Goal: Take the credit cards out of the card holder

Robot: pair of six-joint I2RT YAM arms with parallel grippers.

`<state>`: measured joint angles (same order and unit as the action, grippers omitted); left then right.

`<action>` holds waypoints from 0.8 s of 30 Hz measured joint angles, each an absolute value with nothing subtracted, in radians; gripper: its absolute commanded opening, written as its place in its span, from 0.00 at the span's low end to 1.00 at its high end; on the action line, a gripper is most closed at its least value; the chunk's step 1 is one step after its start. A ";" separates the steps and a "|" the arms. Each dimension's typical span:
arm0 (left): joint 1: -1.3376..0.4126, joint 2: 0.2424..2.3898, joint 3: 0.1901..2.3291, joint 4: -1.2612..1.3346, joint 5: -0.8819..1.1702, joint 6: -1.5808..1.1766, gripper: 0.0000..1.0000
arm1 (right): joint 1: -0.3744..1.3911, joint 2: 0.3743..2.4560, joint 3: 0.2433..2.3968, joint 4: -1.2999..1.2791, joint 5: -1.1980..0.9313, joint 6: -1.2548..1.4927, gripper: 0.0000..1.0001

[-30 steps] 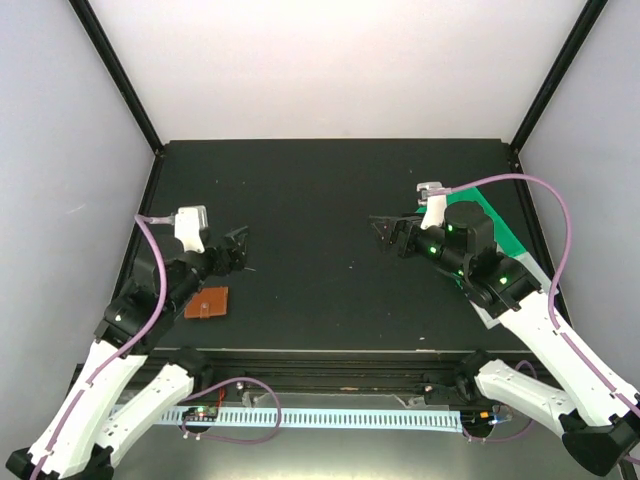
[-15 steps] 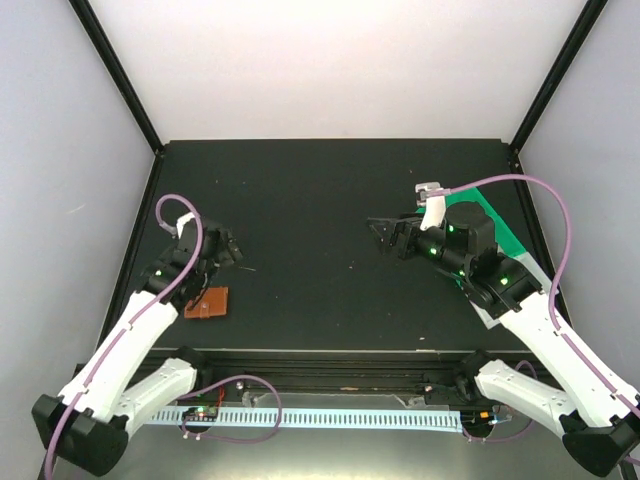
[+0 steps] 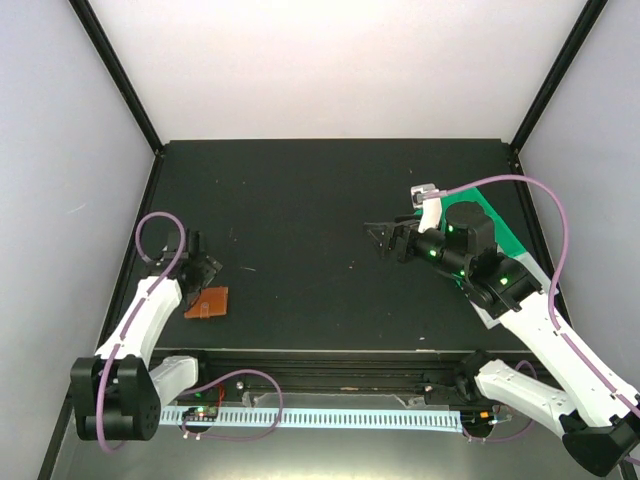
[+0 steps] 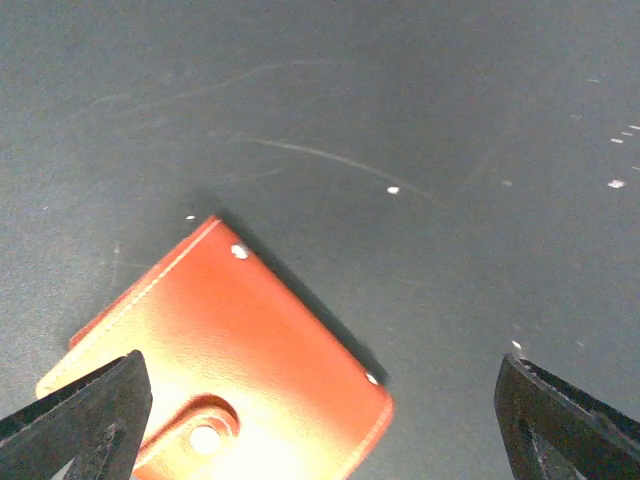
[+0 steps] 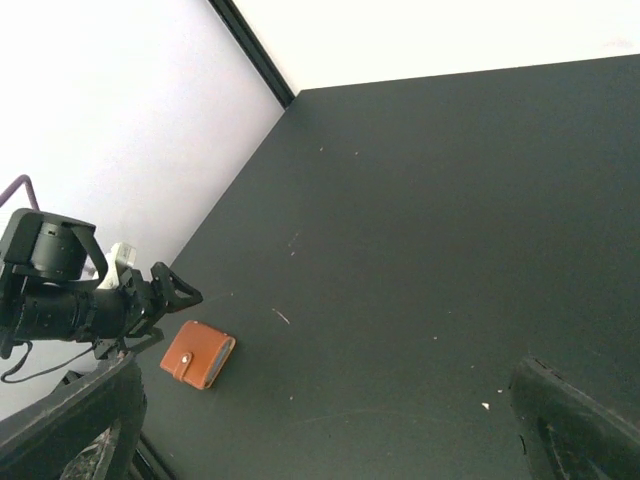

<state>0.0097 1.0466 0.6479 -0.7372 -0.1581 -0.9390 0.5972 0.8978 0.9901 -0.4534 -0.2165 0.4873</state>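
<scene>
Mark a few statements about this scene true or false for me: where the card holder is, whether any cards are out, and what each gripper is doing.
1. The card holder lies closed on the black table. True.
2. A credit card lies on the table beside the holder. False: no card shows outside it.
3. The left gripper is shut on the card holder. False: its jaws stand wide open above the holder and grip nothing.
4. The right gripper is open and holds nothing. True.
5. The card holder sits on the green tray. False: it is on bare table at the near left, and the tray is at the far right under the right arm.
</scene>
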 measured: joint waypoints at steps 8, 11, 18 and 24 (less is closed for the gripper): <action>0.051 1.141 0.572 -0.675 -0.102 -0.976 0.94 | 0.597 0.898 0.981 -0.469 -0.211 0.471 1.00; 0.051 1.185 0.574 -0.659 -0.082 -0.975 0.86 | 0.597 0.898 0.972 -0.470 -0.212 0.471 1.00; 0.035 1.218 0.582 -0.640 -0.056 -0.947 0.86 | 0.597 0.901 0.970 -0.473 -0.208 0.467 1.00; -0.108 1.279 0.614 -0.533 -0.001 -0.966 0.86 | 0.597 0.901 0.970 -0.480 -0.185 0.461 1.00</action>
<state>-0.1081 1.2793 0.6144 -0.5327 -0.0006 -0.9661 0.5968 0.9012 0.9695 -0.4801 -0.1852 0.4614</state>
